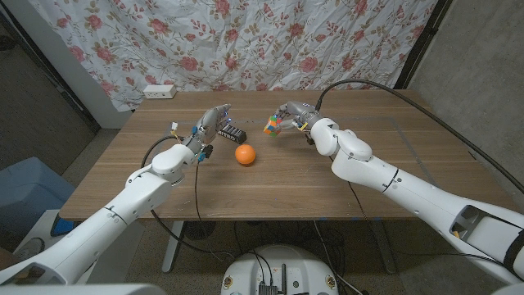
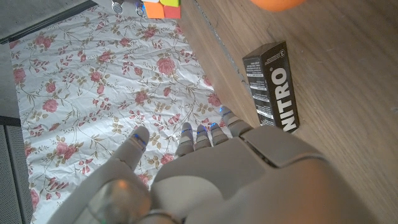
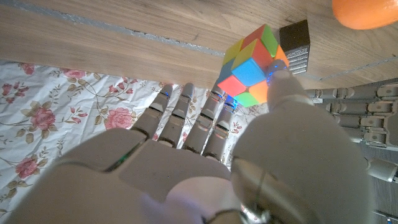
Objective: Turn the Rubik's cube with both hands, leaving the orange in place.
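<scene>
While the orange [image 1: 245, 155] sits nearest on the desk [image 1: 286, 192], the left hand [image 1: 210, 127] hangs just behind and left of it, fingers spread, holding nothing, over a black box [image 1: 234, 133]. Right of the orange and farther back, the right hand [image 1: 288, 117] pinches the cube [image 1: 272, 124] off the desk.

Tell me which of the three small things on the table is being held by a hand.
The Rubik's cube: the right hand grips it, while the orange and the black box lie untouched.
</scene>
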### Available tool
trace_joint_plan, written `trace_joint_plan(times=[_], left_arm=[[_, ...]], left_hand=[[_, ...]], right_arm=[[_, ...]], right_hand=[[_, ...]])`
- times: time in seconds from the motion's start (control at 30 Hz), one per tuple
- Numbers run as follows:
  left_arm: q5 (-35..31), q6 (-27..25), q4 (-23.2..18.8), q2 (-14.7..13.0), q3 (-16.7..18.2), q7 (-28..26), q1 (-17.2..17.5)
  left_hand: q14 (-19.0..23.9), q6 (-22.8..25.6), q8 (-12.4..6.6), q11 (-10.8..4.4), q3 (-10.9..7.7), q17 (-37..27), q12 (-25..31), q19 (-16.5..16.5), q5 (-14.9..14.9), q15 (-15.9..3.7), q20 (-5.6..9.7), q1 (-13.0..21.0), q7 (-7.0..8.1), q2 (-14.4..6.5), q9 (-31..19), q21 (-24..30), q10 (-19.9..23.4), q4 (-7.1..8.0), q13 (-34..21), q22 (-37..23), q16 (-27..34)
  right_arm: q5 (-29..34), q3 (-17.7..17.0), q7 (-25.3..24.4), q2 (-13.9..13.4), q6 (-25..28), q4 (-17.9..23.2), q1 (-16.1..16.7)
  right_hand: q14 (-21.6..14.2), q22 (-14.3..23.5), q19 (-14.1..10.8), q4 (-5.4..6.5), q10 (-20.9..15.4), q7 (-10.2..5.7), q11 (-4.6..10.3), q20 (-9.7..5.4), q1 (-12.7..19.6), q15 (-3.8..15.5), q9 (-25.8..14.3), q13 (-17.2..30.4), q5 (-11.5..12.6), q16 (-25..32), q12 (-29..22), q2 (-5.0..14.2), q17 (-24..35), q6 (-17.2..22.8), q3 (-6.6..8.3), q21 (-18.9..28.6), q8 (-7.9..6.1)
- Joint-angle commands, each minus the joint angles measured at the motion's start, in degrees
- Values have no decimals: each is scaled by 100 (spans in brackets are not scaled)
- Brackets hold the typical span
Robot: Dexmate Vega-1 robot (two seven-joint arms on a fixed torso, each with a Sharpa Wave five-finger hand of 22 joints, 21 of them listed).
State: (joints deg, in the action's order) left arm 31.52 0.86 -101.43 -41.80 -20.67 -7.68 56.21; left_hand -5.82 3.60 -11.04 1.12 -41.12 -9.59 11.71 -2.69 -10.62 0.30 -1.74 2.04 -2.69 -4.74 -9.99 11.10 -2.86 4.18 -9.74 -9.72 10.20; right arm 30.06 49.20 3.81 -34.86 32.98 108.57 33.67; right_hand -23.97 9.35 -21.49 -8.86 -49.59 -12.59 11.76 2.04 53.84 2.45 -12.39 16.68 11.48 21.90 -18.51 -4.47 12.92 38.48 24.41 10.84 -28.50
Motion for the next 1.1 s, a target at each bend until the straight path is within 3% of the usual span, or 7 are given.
trace_joint_plan(times=[0.03,0.47,0.77,1.1], left_arm=[[-275,-152,-392,-168,-18,-115,9],[-913,-586,-914,-382,-106,-444,-56],[-1662,-877,-1149,-394,-378,-717,-170],[-2423,-1109,-1382,-338,-565,-987,-218]], left_hand=[[72,89,-47,2,-32,-16,28,-74,-33,-2,4,-39,7,-422,-10,51,43,15,-31,-11,58],[68,205,-55,22,-39,-14,-8,-57,-32,8,-4,-41,106,-399,-8,29,11,11,-33,-11,31],[98,313,-65,13,-40,-18,-10,-60,-32,-6,-2,-53,156,-388,-7,22,39,22,-33,-11,31],[123,402,-52,-9,43,-55,-9,-77,-22,-11,-3,-165,299,-348,-8,19,90,159,-34,-14,47]], right_arm=[[-537,-439,-459,-156,-486,37,309],[-1194,-858,-942,-99,-826,-64,607],[-1673,-1086,-1181,-109,-1060,-108,794],[-1975,-1232,-1446,-164,-1154,-34,1008]], right_hand=[[-50,13,-50,6,-153,-10,78,4,60,702,-15,20,5,23,-18,105,29,61,-47,-2,-24],[-78,13,-70,2,-182,-11,76,-7,67,727,-9,24,-3,51,19,124,34,87,-90,-4,-28],[-91,13,-77,4,-207,-10,74,-9,67,716,-5,36,-9,68,35,140,38,115,-117,-7,-35],[-93,14,-79,13,-233,-10,72,-7,49,719,-2,50,-14,81,51,154,41,143,-152,-11,-41]])
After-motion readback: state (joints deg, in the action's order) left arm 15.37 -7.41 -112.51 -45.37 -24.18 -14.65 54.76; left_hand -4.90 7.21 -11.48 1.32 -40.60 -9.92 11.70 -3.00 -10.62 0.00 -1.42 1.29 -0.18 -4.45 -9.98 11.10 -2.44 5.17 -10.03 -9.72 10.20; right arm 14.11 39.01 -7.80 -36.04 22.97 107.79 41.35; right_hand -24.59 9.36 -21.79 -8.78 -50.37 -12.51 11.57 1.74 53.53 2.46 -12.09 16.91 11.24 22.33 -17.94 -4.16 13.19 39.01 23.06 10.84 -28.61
